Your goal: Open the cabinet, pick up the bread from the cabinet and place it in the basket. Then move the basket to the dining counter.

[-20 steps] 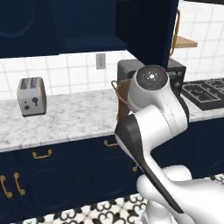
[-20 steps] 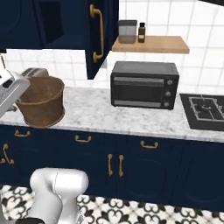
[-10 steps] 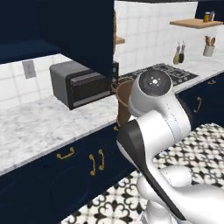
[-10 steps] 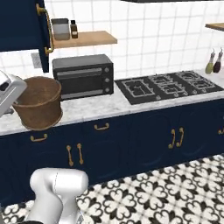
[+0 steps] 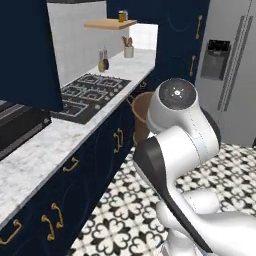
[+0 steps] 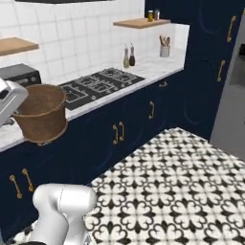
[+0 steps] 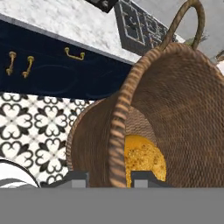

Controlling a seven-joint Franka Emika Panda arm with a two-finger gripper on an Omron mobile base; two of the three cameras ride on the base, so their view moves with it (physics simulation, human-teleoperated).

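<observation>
The bread (image 7: 144, 158) is lying inside the basket (image 7: 175, 118), low in the centre of the hand view, a golden-orange lump resting against the woven inner wall. The gripper (image 7: 119, 177) is pinching the basket's rim: one dark fingertip is sitting outside the wall and the other inside, with the braided edge running up between them. In the right base view the basket (image 6: 42, 114) is hanging at the left of the frame, lifted off any surface and out over the floor in front of the navy drawers (image 6: 117, 129). In the left base view its rim (image 5: 142, 107) is peeking out at centre, behind the arm's white shoulder.

Judging by this, the bread step looks finished and the carrying leg is under way. What is left is reaching the dining counter and setting the basket down there; no such slab is showing. Beyond the basket, the hob (image 6: 98, 83) is sitting on the marble worktop (image 5: 35, 155), and a steel fridge (image 5: 232, 65) is standing at the upper right.
</observation>
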